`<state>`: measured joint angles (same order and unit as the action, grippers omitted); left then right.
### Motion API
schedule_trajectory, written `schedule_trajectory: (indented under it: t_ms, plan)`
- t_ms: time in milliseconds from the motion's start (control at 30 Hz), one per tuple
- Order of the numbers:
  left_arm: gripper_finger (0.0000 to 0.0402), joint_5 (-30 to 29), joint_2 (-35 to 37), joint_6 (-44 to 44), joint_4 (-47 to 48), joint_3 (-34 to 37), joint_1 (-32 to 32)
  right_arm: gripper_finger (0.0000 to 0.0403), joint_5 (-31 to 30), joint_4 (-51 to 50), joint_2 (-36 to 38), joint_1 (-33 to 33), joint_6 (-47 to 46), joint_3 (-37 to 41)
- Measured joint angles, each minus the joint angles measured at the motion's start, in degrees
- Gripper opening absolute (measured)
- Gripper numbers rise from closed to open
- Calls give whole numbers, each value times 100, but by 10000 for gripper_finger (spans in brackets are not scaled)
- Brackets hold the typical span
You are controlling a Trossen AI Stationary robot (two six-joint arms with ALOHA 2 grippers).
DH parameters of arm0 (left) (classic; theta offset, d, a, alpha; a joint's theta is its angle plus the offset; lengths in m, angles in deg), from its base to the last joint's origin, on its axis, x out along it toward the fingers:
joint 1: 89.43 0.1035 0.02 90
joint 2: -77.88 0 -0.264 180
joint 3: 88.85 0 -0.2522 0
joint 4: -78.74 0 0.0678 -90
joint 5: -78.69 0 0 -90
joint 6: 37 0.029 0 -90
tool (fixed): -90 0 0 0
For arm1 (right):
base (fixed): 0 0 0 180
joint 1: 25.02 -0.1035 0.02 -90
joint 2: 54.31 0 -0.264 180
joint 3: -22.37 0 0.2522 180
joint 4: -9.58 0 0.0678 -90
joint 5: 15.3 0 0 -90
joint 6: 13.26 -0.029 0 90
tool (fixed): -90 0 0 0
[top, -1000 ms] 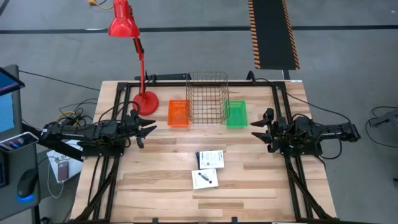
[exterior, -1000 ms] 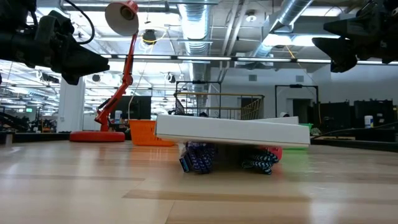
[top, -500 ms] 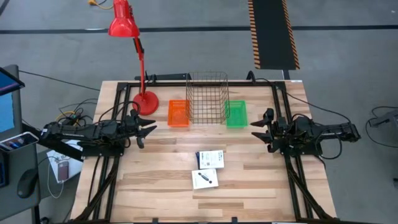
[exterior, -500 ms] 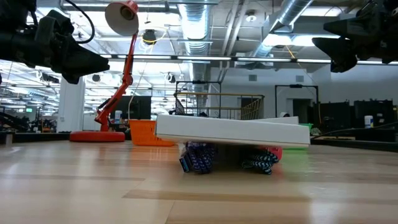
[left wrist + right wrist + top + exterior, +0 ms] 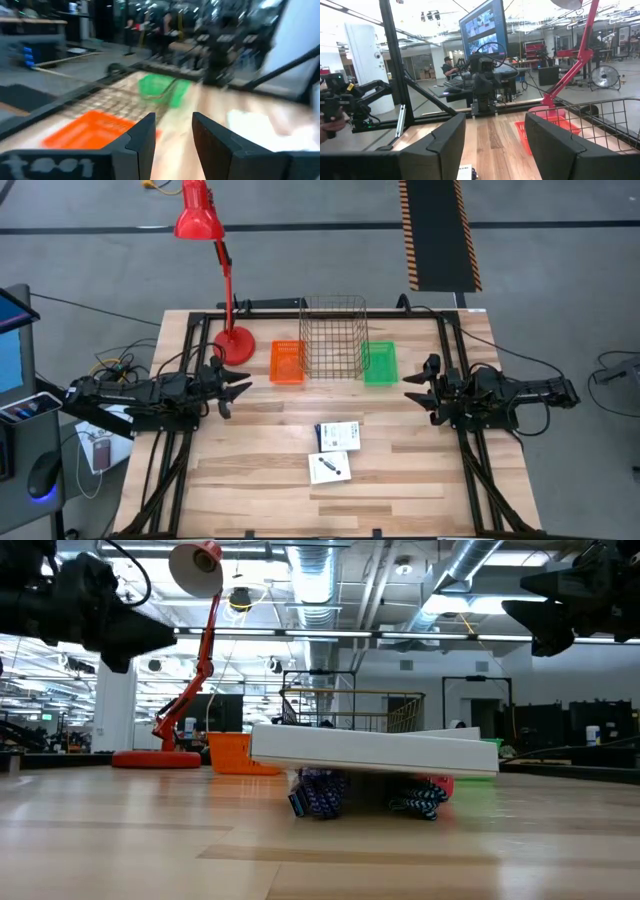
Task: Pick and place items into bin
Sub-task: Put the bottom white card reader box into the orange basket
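Note:
Two flat white printed packets lie on the wooden table, one (image 5: 339, 435) near the middle and one (image 5: 329, 467) closer to the near edge with a small dark mark on top. In the low view the nearer packet (image 5: 370, 750) hides most of what lies behind it, with blue patterned edges (image 5: 320, 794) and a pink-red bit (image 5: 438, 785) showing below. My left gripper (image 5: 240, 392) hovers open at the table's left, pointing level toward the middle. My right gripper (image 5: 412, 392) hovers open at the right, facing it. Both are well apart from the packets.
A wire basket (image 5: 333, 338) stands at the far middle, with an orange bin (image 5: 287, 362) on its left and a green bin (image 5: 379, 364) on its right. A red desk lamp (image 5: 233, 342) stands at the far left. A black frame (image 5: 455, 380) runs along the table's sides.

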<state>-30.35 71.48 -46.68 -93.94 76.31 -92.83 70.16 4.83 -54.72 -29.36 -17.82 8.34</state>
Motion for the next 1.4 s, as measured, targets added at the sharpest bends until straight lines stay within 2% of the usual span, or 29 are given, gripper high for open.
schedule_trajectory:
  t_ms: [233,333,500,733,933,1167,1400]
  plan:
    - [117,1804,-5,-795,-1061,-1,-135,198,0,0,0,0,0,0]
    - [117,2074,-106,-852,-1317,-4,-425,198,-1,1,0,0,0,0]
    - [117,1789,-670,-879,-1760,-4,-1110,198,-1,1,0,-1,0,1]
    - [117,1204,-2011,-592,-2634,-7,-1875,198,0,1,0,-1,0,1]
    - [117,647,-3029,-501,-3161,-9,-2146,198,-2,0,0,0,0,0]
    - [117,437,-4078,-571,-3965,-23,-2365,198,0,0,0,-1,0,0]
    - [117,194,-5244,-1073,-4027,-423,-2659,198,-1,1,0,-1,0,0]
